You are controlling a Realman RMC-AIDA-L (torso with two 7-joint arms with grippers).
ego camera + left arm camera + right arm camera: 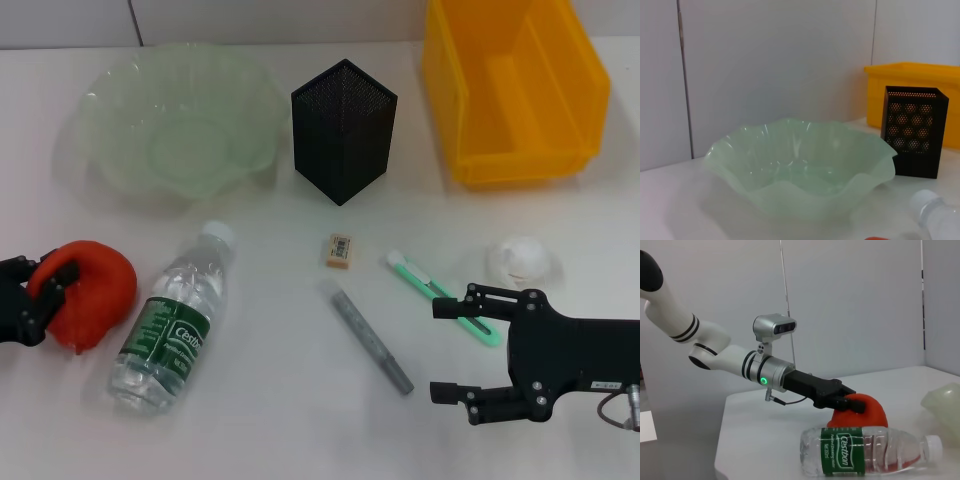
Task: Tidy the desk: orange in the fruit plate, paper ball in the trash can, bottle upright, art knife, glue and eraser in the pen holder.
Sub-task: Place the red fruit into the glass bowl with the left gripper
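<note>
Two black grippers are in view, and only the left gripper point(40, 290) has anything in its grasp: its ribbed fingers are closed around the orange point(92, 292), a smooth, glossy, slightly lumpy red-orange ball that sits on the white desk point(270, 400) near its left edge. Just beside the orange lies the bottle point(175, 322) on its side, clear ridged plastic with a green label and a white cap pointing toward the fruit plate point(120, 110), a pale green translucent bowl with a wavy, scalloped rim. Next to the plate stands the pen holder point(343, 130), a square black mesh box set corner-forward. The right gripper point(445, 348) hovers low at the right with its jaws spread wide and nothing between them. Near its upper finger lies the art knife point(430, 290), slim, mint green and white; whether they touch is hard to judge. The glue point(367, 335), a thin grey stick, lies diagonally mid-desk, the small tan eraser point(339, 251) beyond it. A crumpled white paper ball point(520, 257) rests before the trash can point(515, 90), a glossy yellow plastic bin.
</note>
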